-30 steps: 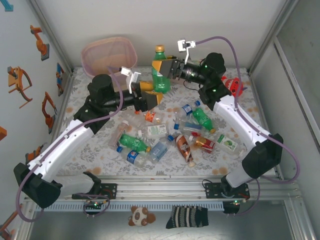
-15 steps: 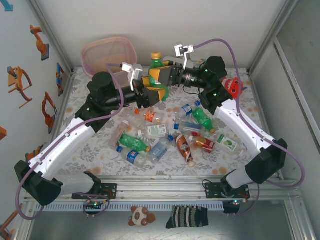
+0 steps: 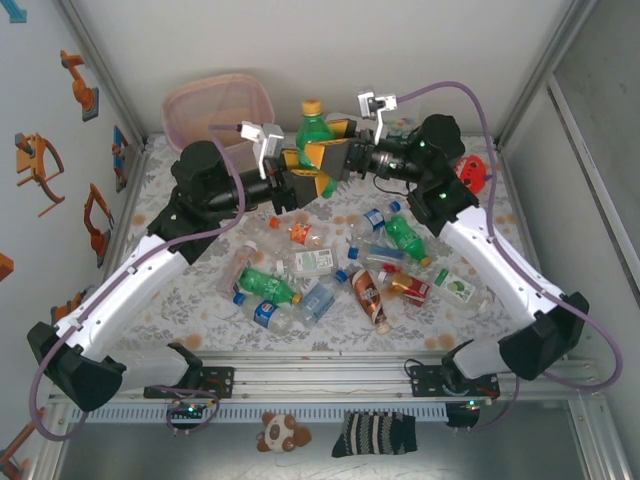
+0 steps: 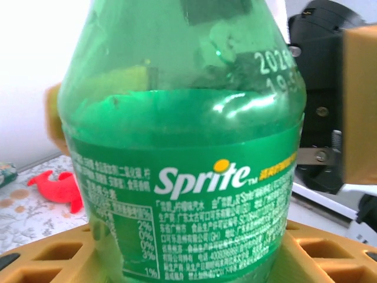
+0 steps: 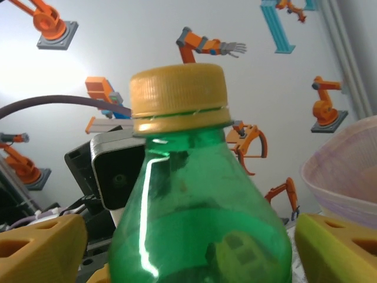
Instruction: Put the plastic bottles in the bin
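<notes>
At the back left corner of the counter (image 3: 180,300) stands the bin (image 3: 190,90), its pink liner folded over the rim. Just right of the bin, the left hand (image 3: 303,172) is clamped on the lower body of an upright green bottle (image 3: 312,130). In the left wrist view its yellow fingers (image 4: 41,259) sit against both sides of the label. Farther right of the bin, the right hand (image 3: 335,142) faces the bottle with its fingers spread apart, gripping nothing. Well right of the bin lies a red plush toy (image 3: 470,172). The other bottles (image 3: 340,270) lie scattered in front of the bin and to its right, toward the arms' bases.

The bottle now hangs on 1 hand only, gripped low on smooth round plastic. It could tip or slide out as that hand swings toward the bin. The right hand's fingers flank the bottle closely, so a careless retreat could knock it loose. A low carry could also catch the liner at the rim.

1 second ago the right hand was clamped on the bottle and the left hand stood wider open, lower and farther from it. Since then the bottle has moved slightly toward the bin, the left hand has closed on it and the right hand has let go.
</notes>
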